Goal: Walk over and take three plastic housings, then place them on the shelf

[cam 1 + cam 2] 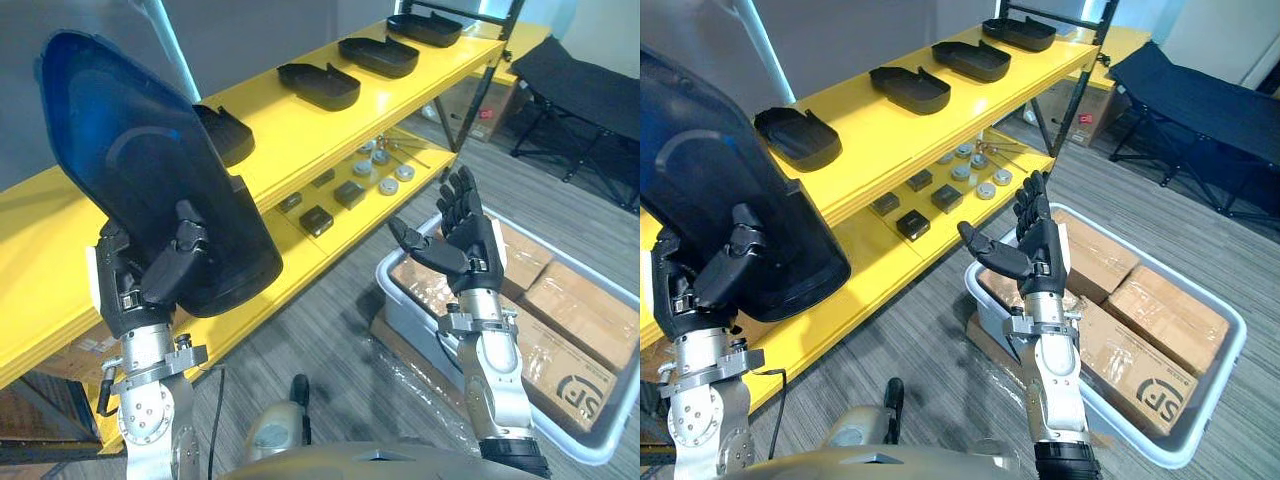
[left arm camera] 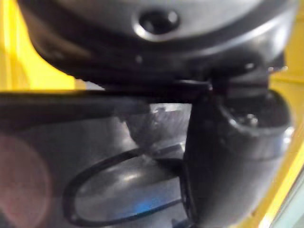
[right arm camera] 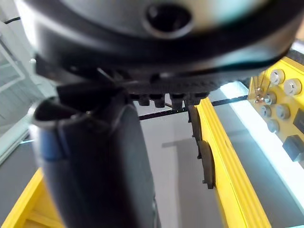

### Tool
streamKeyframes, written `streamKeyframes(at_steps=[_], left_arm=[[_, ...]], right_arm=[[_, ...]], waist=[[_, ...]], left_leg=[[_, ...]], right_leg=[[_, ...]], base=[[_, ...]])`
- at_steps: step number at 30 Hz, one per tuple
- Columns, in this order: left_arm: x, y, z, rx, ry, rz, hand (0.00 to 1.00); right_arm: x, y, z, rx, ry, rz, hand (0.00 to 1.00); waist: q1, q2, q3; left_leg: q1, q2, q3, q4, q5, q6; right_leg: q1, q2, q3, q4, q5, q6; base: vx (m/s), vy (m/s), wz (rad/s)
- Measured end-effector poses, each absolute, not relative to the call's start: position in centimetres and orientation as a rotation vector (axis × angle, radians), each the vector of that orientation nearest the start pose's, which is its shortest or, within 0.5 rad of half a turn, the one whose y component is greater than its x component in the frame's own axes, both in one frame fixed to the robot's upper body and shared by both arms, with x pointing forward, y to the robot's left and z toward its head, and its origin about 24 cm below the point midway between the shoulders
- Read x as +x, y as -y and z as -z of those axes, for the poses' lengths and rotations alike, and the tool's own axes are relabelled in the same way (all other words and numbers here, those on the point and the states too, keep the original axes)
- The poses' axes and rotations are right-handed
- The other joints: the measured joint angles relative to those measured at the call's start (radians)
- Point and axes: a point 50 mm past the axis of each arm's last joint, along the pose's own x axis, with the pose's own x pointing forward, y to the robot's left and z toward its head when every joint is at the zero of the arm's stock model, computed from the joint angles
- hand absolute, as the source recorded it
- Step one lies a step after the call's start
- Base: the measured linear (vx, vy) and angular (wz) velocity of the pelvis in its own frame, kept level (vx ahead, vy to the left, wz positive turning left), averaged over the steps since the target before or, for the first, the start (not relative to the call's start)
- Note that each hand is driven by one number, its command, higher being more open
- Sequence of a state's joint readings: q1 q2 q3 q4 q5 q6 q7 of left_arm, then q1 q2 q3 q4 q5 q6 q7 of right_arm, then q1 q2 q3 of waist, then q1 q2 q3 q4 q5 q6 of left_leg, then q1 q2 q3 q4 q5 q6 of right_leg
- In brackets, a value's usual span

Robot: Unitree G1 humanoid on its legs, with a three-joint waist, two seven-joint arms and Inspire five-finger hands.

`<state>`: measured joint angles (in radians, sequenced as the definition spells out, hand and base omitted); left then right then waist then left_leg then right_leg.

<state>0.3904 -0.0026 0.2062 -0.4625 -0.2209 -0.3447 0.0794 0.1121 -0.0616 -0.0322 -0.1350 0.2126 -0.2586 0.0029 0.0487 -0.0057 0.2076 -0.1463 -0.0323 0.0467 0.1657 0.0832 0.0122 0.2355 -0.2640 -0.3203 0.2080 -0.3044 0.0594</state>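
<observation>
My left hand [image 1: 160, 270] is shut on a large black plastic housing [image 1: 150, 170], holding it upright above the near end of the yellow shelf [image 1: 300, 130]; the same housing [image 2: 118, 190] shows close up in the left wrist view. Several more black housings lie in a row on the shelf's top board, the nearest [image 1: 225, 133] just behind the held one, then others [image 1: 318, 85] [image 1: 378, 55] toward the far end. My right hand [image 1: 462, 235] is open, fingers straight up, empty, over the grey bin.
The shelf's lower board [image 1: 350, 215] carries small black boxes and round metal parts [image 1: 388, 185]. A grey plastic bin [image 1: 590, 440] with cardboard boxes [image 1: 580, 310] sits on the floor at the right. A black folding cot [image 1: 590, 80] stands at the far right.
</observation>
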Motion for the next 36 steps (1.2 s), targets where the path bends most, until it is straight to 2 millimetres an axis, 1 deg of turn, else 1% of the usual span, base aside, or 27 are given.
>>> streamKeyframes(at_steps=[1, 2, 3, 4, 5, 6, 7, 8, 9, 10, 12, 13, 14, 15, 16, 17, 19, 20, 22, 23, 25, 27, 29, 30, 32, 34, 36], left_arm=[[15.7, -22.2, -10.4, -0.078, 0.457, -0.381, 0.00], [15.6, -22.6, -10.5, -0.056, 0.459, -0.398, 0.00], [15.7, -22.7, -10.5, -0.042, 0.457, -0.419, 0.00], [15.7, -22.7, -10.6, -0.038, 0.461, -0.420, 0.00], [15.9, -22.9, -11.0, -0.016, 0.479, -0.414, 0.00], [16.0, -22.9, -11.3, 0.010, 0.489, -0.416, 0.00], [16.1, -23.0, -11.4, 0.010, 0.490, -0.427, 0.00], [16.1, -23.1, -11.3, 0.007, 0.488, -0.434, 0.00], [16.1, -23.2, -11.3, 0.007, 0.490, -0.447, 0.00], [16.1, -23.2, -11.4, 0.005, 0.493, -0.448, 0.00], [16.6, -23.1, -11.8, -0.009, 0.520, -0.442, 0.00], [16.7, -23.0, -11.9, -0.012, 0.525, -0.439, 0.00], [16.9, -22.9, -11.9, -0.017, 0.524, -0.435, 0.00], [16.9, -22.9, -11.8, -0.017, 0.523, -0.435, 0.00], [16.8, -23.0, -11.8, -0.009, 0.519, -0.436, 0.00], [16.8, -22.8, -11.2, -0.028, 0.495, -0.445, 0.00], [16.7, -22.3, -10.6, -0.045, 0.464, -0.435, 0.00], [16.6, -22.3, -10.6, -0.042, 0.461, -0.427, 0.00], [16.6, -22.2, -10.6, -0.047, 0.461, -0.425, 0.00], [16.6, -22.2, -10.5, -0.051, 0.457, -0.425, 0.00], [16.6, -21.8, -10.3, -0.065, 0.448, -0.413, 0.00], [17.1, -20.6, -10.3, -0.112, 0.454, -0.351, 0.00], [17.7, -19.6, -10.7, -0.157, 0.477, -0.290, 0.00], [18.0, -19.2, -11.2, -0.162, 0.500, -0.266, 0.00], [18.0, -19.2, -11.4, -0.156, 0.508, -0.262, 0.00], [17.7, -19.4, -11.3, -0.158, 0.501, -0.274, 0.00], [17.1, -19.7, -10.9, -0.188, 0.480, -0.291, 0.00]], right_arm=[[22.7, 17.7, -7.3, 0.138, 0.294, 0.070, 1.00], [22.8, 17.8, -7.4, 0.138, 0.300, 0.078, 1.00], [22.8, 17.7, -7.4, 0.137, 0.307, 0.081, 1.00], [22.8, 17.7, -7.4, 0.139, 0.307, 0.085, 1.00], [22.9, 17.5, -7.5, 0.148, 0.316, 0.095, 1.00], [23.0, 17.3, -7.6, 0.155, 0.323, 0.100, 1.00], [23.1, 17.1, -7.8, 0.140, 0.335, 0.095, 1.00], [23.1, 17.1, -7.8, 0.131, 0.342, 0.088, 1.00], [23.1, 17.2, -8.1, 0.125, 0.362, 0.083, 1.00], [23.1, 17.4, -8.2, 0.122, 0.370, 0.088, 1.00], [22.9, 18.4, -8.5, 0.102, 0.397, 0.120, 1.00], [22.8, 18.7, -8.6, 0.094, 0.403, 0.129, 1.00], [22.6, 19.4, -8.7, 0.080, 0.413, 0.147, 1.00], [22.5, 19.4, -8.7, 0.080, 0.413, 0.147, 1.00], [22.4, 19.4, -8.9, 0.087, 0.422, 0.149, 1.00], [22.4, 19.5, -9.3, 0.070, 0.439, 0.131, 1.00], [22.4, 19.7, -9.8, 0.054, 0.460, 0.115, 1.00], [22.7, 19.5, -10.1, 0.073, 0.472, 0.107, 1.00], [22.9, 19.4, -10.5, 0.094, 0.494, 0.098, 1.00], [22.9, 19.2, -11.1, 0.101, 0.519, 0.090, 1.00], [22.7, 19.2, -11.8, 0.099, 0.551, 0.088, 1.00], [22.2, 19.7, -12.5, 0.089, 0.585, 0.112, 1.00], [21.8, 20.1, -12.9, 0.066, 0.605, 0.143, 1.00], [21.7, 20.1, -13.1, 0.058, 0.612, 0.152, 1.00], [21.6, 20.1, -12.9, 0.059, 0.606, 0.149, 1.00], [21.0, 20.1, -12.6, 0.094, 0.600, 0.150, 1.00], [20.4, 20.1, -12.0, 0.136, 0.593, 0.164, 1.00]], waist=[[0.003, -0.002, 0.001], [0.003, -0.012, 0.001], [-0.010, -0.002, -0.004], [-0.010, 0.002, -0.007], [-0.010, -0.004, -0.005], [-0.009, -0.013, -0.006], [-0.011, -0.012, -0.005], [-0.014, -0.011, -0.004], [-0.028, 0.005, 0.005], [-0.032, 0.010, 0.005], [-0.054, 0.025, 0.003], [-0.060, 0.026, 0.003], [-0.071, 0.014, -0.002], [-0.072, 0.009, -0.004], [-0.067, -0.027, -0.015], [-0.052, -0.019, -0.024], [-0.046, 0.028, -0.037], [-0.038, 0.037, -0.042], [-0.028, 0.037, -0.043], [-0.023, 0.035, -0.043], [-0.030, 0.034, -0.043], [-0.052, 0.029, -0.042], [-0.067, 0.029, -0.042], [-0.063, 0.029, -0.042], [-0.058, 0.028, -0.041], [-0.054, 0.027, -0.041], [-0.055, 0.033, -0.035]], left_leg=[[-0.006, -0.005, 0.001, 0.019, -0.023, -0.004], [-0.013, -0.026, 0.000, 0.059, -0.068, -0.005], [-0.018, -0.036, -0.033, 0.081, -0.083, 0.007], [-0.017, -0.041, -0.045, 0.080, -0.088, 0.010], [-0.001, -0.043, -0.073, 0.069, -0.101, 0.021], [0.014, -0.050, -0.092, 0.056, -0.107, 0.029], [0.042, -0.052, -0.116, 0.038, -0.109, 0.050], [0.062, -0.051, -0.128, 0.030, -0.112, 0.053], [0.113, -0.044, -0.157, 0.005, -0.119, 0.056], [0.129, -0.039, -0.167, -0.002, -0.123, 0.057], [0.154, -0.020, -0.217, -0.004, -0.144, 0.054], [0.157, -0.020, -0.234, 0.002, -0.146, 0.043], [0.161, -0.031, -0.258, 0.028, -0.174, 0.026], [0.163, -0.035, -0.262, 0.033, -0.181, 0.024], [0.174, -0.067, -0.267, 0.050, -0.211, 0.009], [0.172, -0.066, -0.268, 0.085, -0.254, -0.007], [0.157, -0.006, -0.228, 0.114, -0.287, -0.020], [0.165, 0.022, -0.211, 0.102, -0.292, -0.028], [0.181, 0.045, -0.205, 0.083, -0.292, -0.038], [0.186, 0.054, -0.190, 0.067, -0.285, -0.045], [0.188, 0.065, -0.097, 0.048, -0.264, -0.048], [0.191, 0.061, 0.111, 0.021, -0.209, -0.036], [0.195, 0.047, 0.194, -0.009, -0.173, -0.020], [0.203, 0.036, 0.178, -0.043, -0.165, -0.019], [0.213, 0.028, 0.168, -0.069, -0.153, -0.011], [0.230, 0.011, 0.155, -0.103, -0.135, -0.010], [0.213, 0.010, 0.135, -0.068, -0.146, -0.013]], right_leg=[[0.007, -0.002, 0.000, 0.000, -0.004, -0.009], [0.011, -0.011, 0.013, 0.065, -0.003, -0.053], [-0.073, -0.032, 0.057, 0.239, 0.057, -0.027], [-0.118, -0.033, 0.092, 0.321, 0.095, -0.012], [-0.177, -0.032, 0.145, 0.454, 0.168, -0.001], [-0.222, -0.032, 0.173, 0.541, 0.182, 0.002], [-0.271, -0.025, 0.179, 0.616, 0.116, -0.007], [-0.286, -0.016, 0.173, 0.623, 0.087, -0.015], [-0.316, 0.015, 0.155, 0.582, 0.049, -0.045], [-0.333, 0.030, 0.159, 0.552, 0.046, -0.051], [-0.398, 0.111, 0.227, 0.363, 0.056, -0.041], [-0.408, 0.128, 0.250, 0.306, 0.066, -0.028], [-0.407, 0.141, 0.282, 0.176, 0.121, -0.012], [-0.405, 0.140, 0.283, 0.155, 0.145, -0.016], [-0.388, 0.117, 0.277, 0.095, 0.275, -0.026], [-0.364, 0.106, 0.251, 0.065, 0.287, 0.016], [-0.304, 0.153, 0.207, -0.028, 0.306, 0.002], [-0.277, 0.177, 0.195, -0.072, 0.318, -0.011], [-0.254, 0.198, 0.185, -0.104, 0.325, -0.020], [-0.241, 0.202, 0.176, -0.126, 0.327, -0.023], [-0.216, 0.192, 0.144, -0.148, 0.327, -0.023], [-0.173, 0.150, 0.068, -0.164, 0.326, -0.023], [-0.154, 0.128, 0.018, -0.163, 0.322, -0.021], [-0.152, 0.122, 0.007, -0.162, 0.317, -0.017], [-0.148, 0.118, 0.000, -0.162, 0.315, -0.015], [-0.139, 0.107, -0.004, -0.161, 0.300, -0.003], [-0.131, 0.104, -0.015, -0.155, 0.284, 0.003]], base=[[0.18, 0.122, 0.40], [0.23, 0.094, 0.51], [0.23, 0.111, 0.62], [0.23, 0.157, 0.77], [0.26, 0.125, 0.54], [0.35, 0.087, 0.56], [0.32, 0.017, 0.39], [0.33, 0.014, 0.49], [0.31, 0.007, 0.41], [0.29, -0.010, 0.60], [0.29, -0.070, 0.68], [0.30, -0.123, 0.91], [0.20, -0.113, 0.67], [0.27, -0.179, 0.65], [0.30, -0.246, 0.26], [0.30, -0.244, 0.30], [0.25, -0.178, 0.27], [0.22, -0.143, 0.22], [0.18, -0.117, 0.09], [0.18, -0.082, 0.25], [0.12, -0.019, 0.48], [0.06, 0.015, 0.93], [0.02, 0.066, 1.00], [0.01, 0.071, 0.69], [-0.01, 0.048, 0.28], [-0.05, 0.033, 0.22], [-0.07, -0.010, 0.25]])
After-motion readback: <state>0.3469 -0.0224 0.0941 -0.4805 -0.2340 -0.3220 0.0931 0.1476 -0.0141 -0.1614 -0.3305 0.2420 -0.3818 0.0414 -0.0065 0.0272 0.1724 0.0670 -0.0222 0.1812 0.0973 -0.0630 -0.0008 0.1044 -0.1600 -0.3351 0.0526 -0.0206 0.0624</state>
